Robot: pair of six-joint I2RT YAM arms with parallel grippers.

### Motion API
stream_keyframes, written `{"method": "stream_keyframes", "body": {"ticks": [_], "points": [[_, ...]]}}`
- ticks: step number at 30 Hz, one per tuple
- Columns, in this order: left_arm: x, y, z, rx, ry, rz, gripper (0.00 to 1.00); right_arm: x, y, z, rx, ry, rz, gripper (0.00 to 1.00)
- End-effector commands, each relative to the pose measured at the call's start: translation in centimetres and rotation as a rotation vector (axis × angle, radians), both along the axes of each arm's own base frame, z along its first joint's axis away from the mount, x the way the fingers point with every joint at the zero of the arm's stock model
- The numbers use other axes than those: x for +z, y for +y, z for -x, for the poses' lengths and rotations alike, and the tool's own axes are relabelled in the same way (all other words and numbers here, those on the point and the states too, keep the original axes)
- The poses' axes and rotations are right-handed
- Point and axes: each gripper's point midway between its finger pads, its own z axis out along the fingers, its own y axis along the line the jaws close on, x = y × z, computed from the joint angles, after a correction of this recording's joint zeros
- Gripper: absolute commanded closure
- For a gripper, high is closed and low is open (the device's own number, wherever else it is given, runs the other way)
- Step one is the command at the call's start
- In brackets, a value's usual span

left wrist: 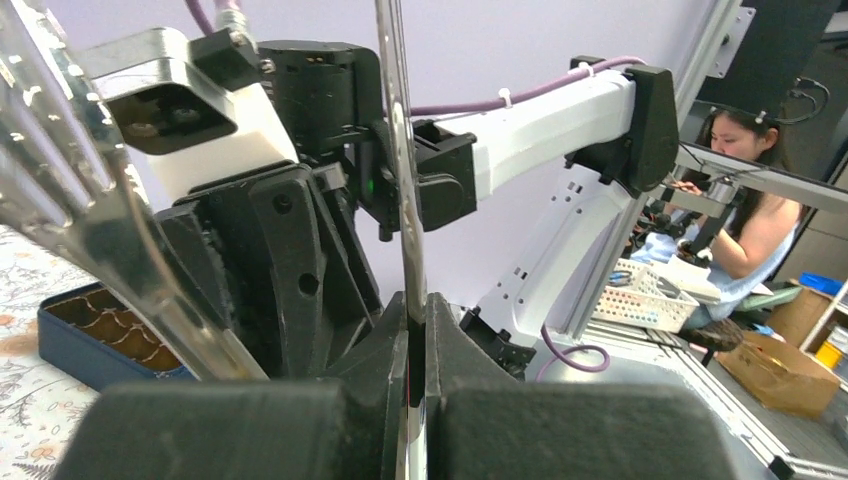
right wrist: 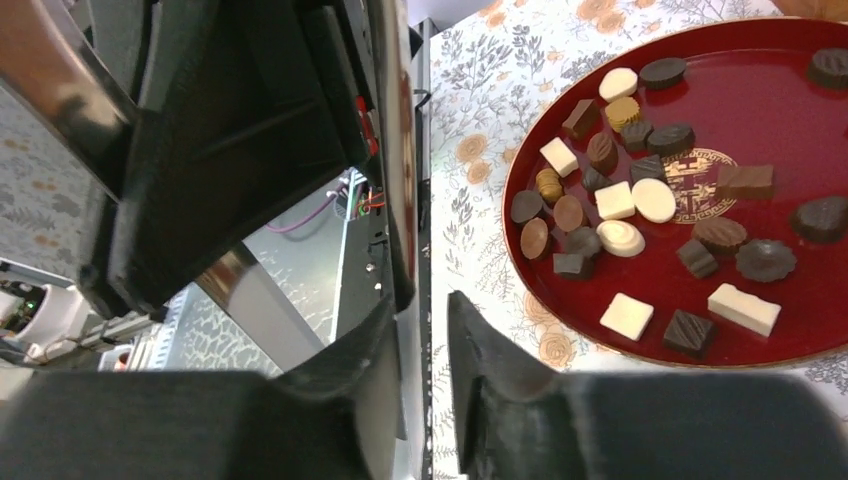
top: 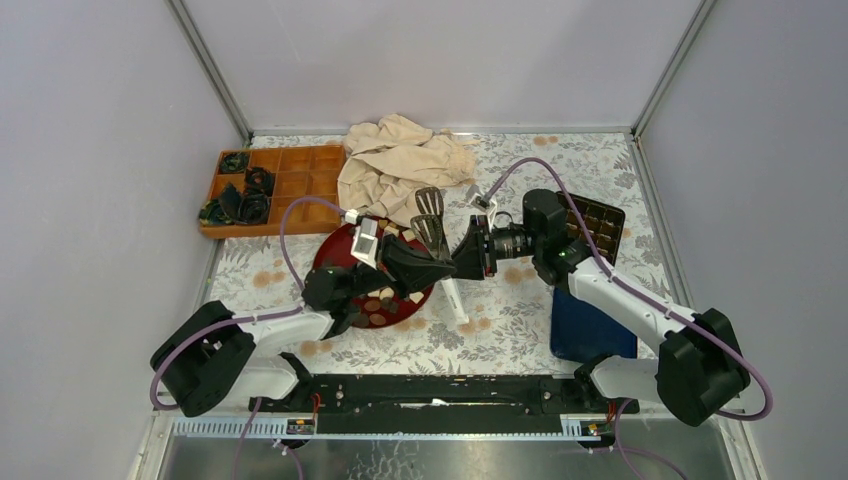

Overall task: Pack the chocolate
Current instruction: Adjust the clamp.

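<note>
The chocolate (right wrist: 654,199), small bite-sized pieces in dark brown, light brown and cream-white, lies loose on a glossy round red plate (right wrist: 770,120) left of centre on the flower-patterned bench (top: 500,320). The pieces sit near one another, a few touching. They look light, rigid and smooth, some ribbed or moulded. They are likely to mark or chip under a hard squeeze and to slide on the lacquered surface, so taking one gently across its flat sides seems safest. The left pincer (left wrist: 416,325) is closed tight on a thin strip of the shiny slotted steel tongs (top: 430,215), held over the plate's far right edge. The right pincer (right wrist: 425,325) faces it, jaws narrowly parted about the same strip. Whether it presses on the strip I cannot tell. A dark compartmented box (top: 597,224) lies to the right, well apart.
</note>
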Motion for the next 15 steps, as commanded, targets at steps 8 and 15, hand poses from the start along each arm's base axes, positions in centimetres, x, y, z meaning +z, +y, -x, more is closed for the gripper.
{"method": "stream_keyframes", "body": {"ticks": [8,15], "points": [[3.3,0.2,1.4,-0.007,-0.124,0.092,1.00,0.6,0.3,-3.3,-0.112,0.125,0.000,1.00],[4.7,0.4,4.6,-0.068,-0.239,0.114,1.00,-3.1,-0.9,-7.1,-0.205,0.314,0.048,1.00]]}}
